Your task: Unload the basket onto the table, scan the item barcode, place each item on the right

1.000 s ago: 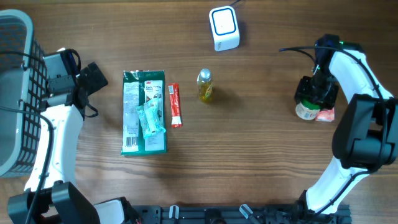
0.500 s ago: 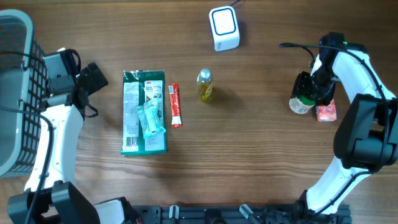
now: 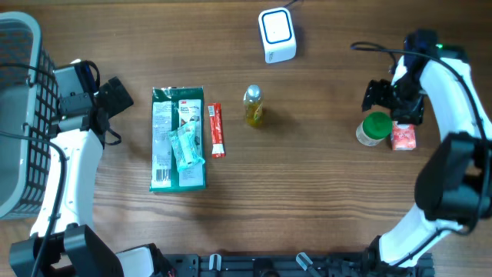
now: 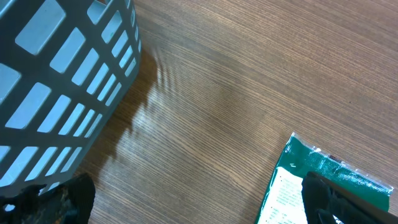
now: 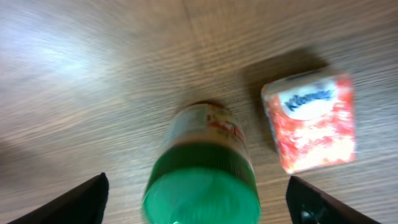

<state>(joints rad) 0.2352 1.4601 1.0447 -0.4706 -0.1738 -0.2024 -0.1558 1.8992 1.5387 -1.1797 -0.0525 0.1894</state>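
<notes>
We take the green-lidded jar [image 3: 373, 128] as the item to be scanned. It appears to rest on the wooden table [image 3: 323, 192] lid-up and on its own. The right gripper [image 3: 392, 101] hangs over it with fingers spread wide; the wrist view shows a fingertip well off to either side of the lid, neither touching it. We see no barcode on the part of the label that faces us. Just right of the jar lies a red-and-white tissue pack [image 3: 403, 137], close but apart from it. The white scanner [image 3: 277, 35] sits well to the jar's left and further from the robot, with nothing in front of it. Left of the jar, in order, come a small yellow bottle [image 3: 253, 105], a red sachet [image 3: 217, 130], and a green packet [image 3: 178, 138] with a small teal pouch [image 3: 187, 146] lying on top. Further left again, the left gripper [image 3: 118, 92] waits with fingers wide and holding nothing, between the packet and a grey basket [image 3: 19, 115]. As we judge it, no scan is under way: nothing is held and nothing is at the scanner. We cannot tell whether the jar has been read. The goods to its left look unhandled, so most of the work seems to remain.
</notes>
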